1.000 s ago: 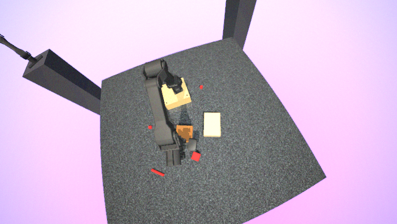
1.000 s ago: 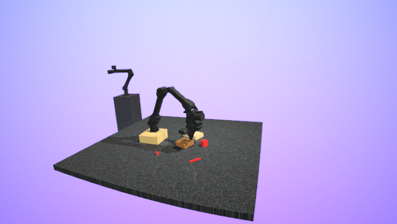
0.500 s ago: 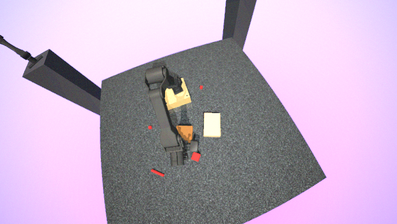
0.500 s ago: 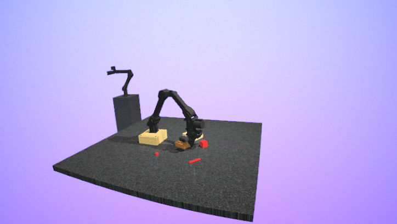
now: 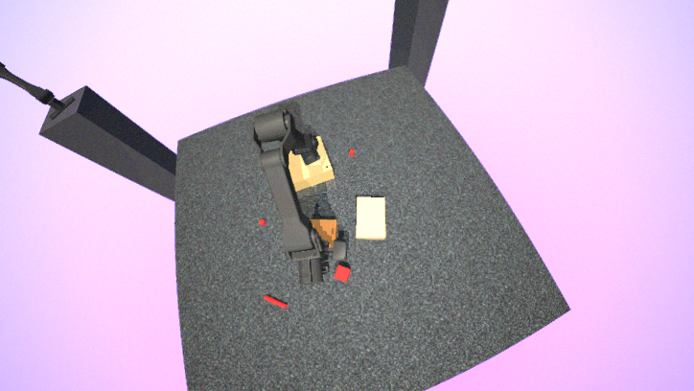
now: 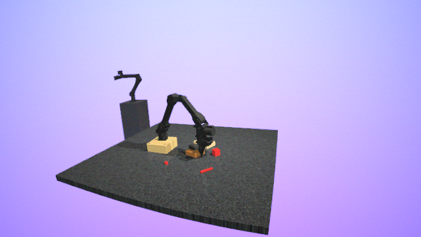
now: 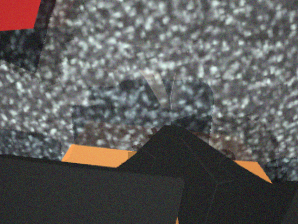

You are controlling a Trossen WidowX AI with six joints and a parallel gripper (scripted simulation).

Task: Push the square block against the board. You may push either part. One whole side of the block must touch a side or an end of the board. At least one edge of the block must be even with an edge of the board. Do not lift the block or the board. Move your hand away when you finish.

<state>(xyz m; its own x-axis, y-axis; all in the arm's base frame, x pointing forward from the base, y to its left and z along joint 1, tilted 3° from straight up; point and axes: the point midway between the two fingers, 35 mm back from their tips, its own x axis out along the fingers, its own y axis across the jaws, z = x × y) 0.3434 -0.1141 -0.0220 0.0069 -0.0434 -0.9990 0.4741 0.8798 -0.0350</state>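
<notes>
The orange square block (image 5: 324, 226) (image 6: 191, 153) (image 7: 93, 156) lies on the dark table, partly under my arm. The cream board (image 5: 371, 218) (image 6: 211, 144) lies flat to its right, a clear gap apart from it. My gripper (image 5: 334, 241) (image 6: 201, 153) (image 7: 170, 135) is shut and empty, tips down at the block's near right edge, low over the table. In the wrist view the shut fingers cover most of the block; only orange strips show beside them.
A red cube (image 5: 342, 272) (image 6: 216, 151) sits just in front of the gripper. A red stick (image 5: 275, 301) (image 6: 206, 169) lies nearer the front. Small red bits (image 5: 262, 221) (image 5: 351, 152) lie left and behind. The arm's tan base (image 5: 311, 171) (image 6: 161, 144) stands behind the block.
</notes>
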